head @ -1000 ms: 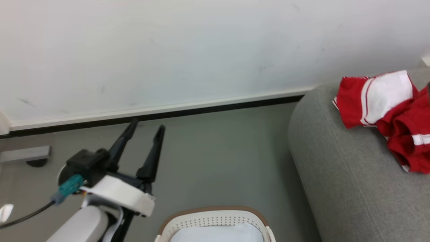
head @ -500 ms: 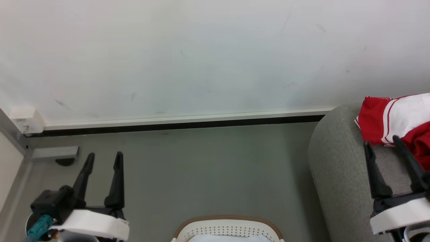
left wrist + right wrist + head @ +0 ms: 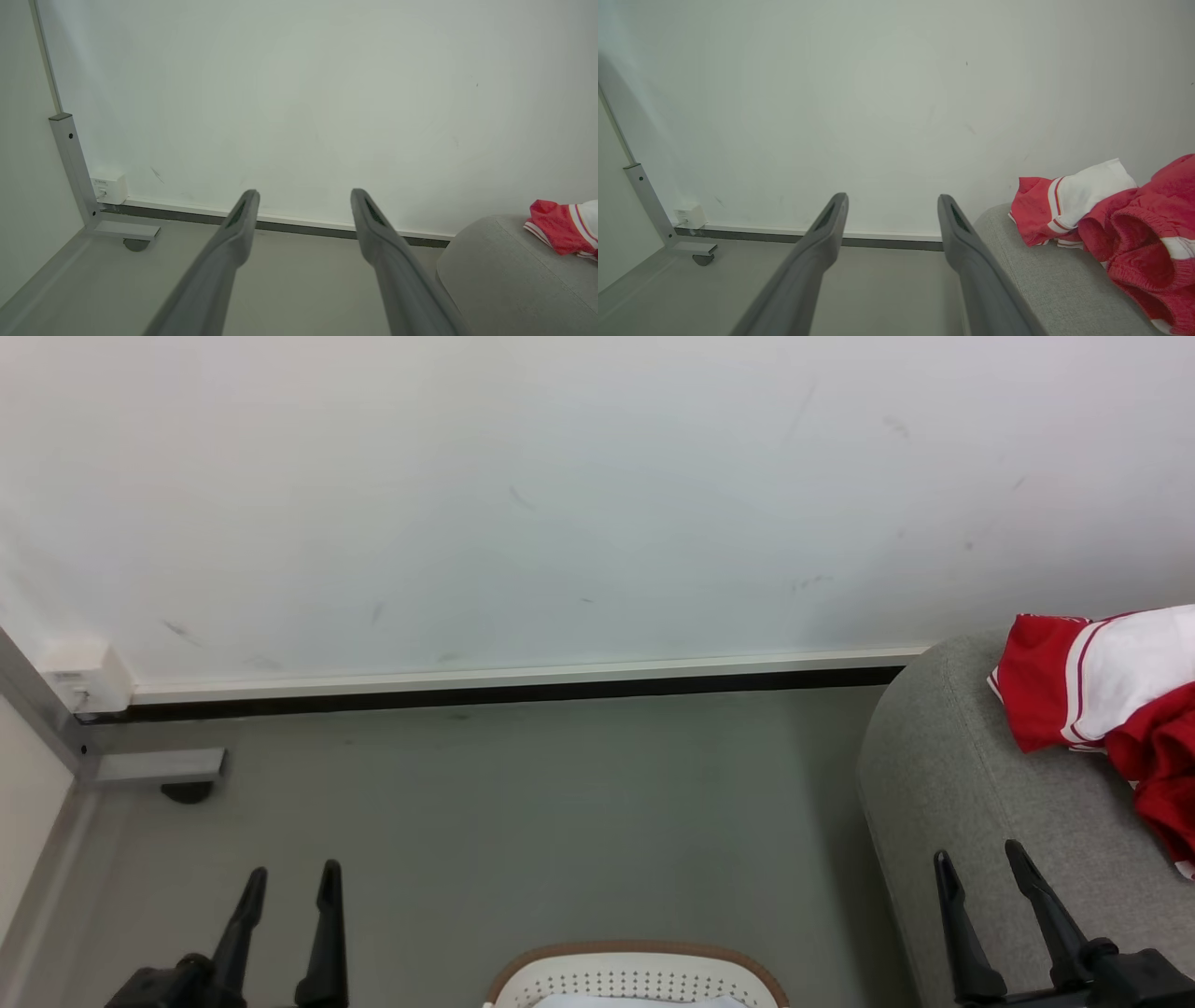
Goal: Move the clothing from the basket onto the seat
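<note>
Dropping back: left end effector (image 3: 291,877) was up higher a second ago, now it's low at bottom left (the camera shifted a bit too). Fingers apart, nothing in them.
Basket (image 3: 635,952): only the far rim pokes in at bottom centre. There's a pale sliver inside and no red in the bit I can see. The rest is cut off, so I can't call it empty.
Right end effector (image 3: 977,859): half a sec ago its tips were right at the red heap, now it's pulled back low over the seat's near edge, spread and empty.
Seat (image 3: 971,775): grey, on the right.
Clothing (image 3: 1102,681): red-and-white heap lying on the seat, clear of both end effectors.
My read: drop-off done and arms parking. Whether that's the last one depends on what's left in the basket.
</note>
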Robot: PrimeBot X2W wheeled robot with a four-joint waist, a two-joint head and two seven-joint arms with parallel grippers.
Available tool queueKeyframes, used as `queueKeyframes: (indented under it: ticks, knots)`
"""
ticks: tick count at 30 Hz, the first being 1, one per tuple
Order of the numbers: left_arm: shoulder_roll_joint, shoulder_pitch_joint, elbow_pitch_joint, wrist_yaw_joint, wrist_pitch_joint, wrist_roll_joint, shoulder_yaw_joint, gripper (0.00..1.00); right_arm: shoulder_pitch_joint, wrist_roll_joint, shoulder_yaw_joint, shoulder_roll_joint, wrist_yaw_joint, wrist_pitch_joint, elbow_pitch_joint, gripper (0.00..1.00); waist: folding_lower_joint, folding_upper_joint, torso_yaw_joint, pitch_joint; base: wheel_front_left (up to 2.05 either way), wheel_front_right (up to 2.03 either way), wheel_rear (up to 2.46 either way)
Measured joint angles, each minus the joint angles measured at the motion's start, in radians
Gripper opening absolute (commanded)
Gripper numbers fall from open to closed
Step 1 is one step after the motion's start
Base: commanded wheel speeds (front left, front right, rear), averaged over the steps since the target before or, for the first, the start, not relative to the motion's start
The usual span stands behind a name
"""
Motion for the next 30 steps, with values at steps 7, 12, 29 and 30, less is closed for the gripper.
queueKeyframes:
  ticks: [7, 12, 29, 30]
  knots:
    - [-0.064, 0.004, 0.027, -0.084, 0.0, 0.066, 0.053, 1.0, -0.01, -0.008, 0.0, 0.015, 0.0, -0.014, 0.032, 1.0, 0.0, 0.0, -0.001, 0.0, 0.0, 0.0, 0.0]
    - [-0.093, 0.0, 0.042, -0.126, 0.0, 0.106, 0.089, 1.0, -0.028, -0.012, 0.007, 0.016, 0.0, -0.015, 0.04, 1.0, 0.0, 0.0, -0.004, -0.001, 0.0, 0.0, 0.0]
    - [-0.151, -0.004, 0.066, -0.194, 0.0, 0.176, 0.159, 1.0, -0.032, -0.013, 0.009, 0.018, 0.0, -0.018, 0.035, 1.0, 0.0001, -0.0001, -0.004, -0.001, 0.0, 0.0, 0.0]
    - [-0.152, -0.004, 0.068, -0.197, 0.0, 0.177, 0.16, 1.0, -0.032, -0.013, 0.01, 0.018, 0.0, -0.018, 0.035, 1.0, 0.0001, 0.0, -0.004, 0.0, 0.0, 0.0, 0.0]
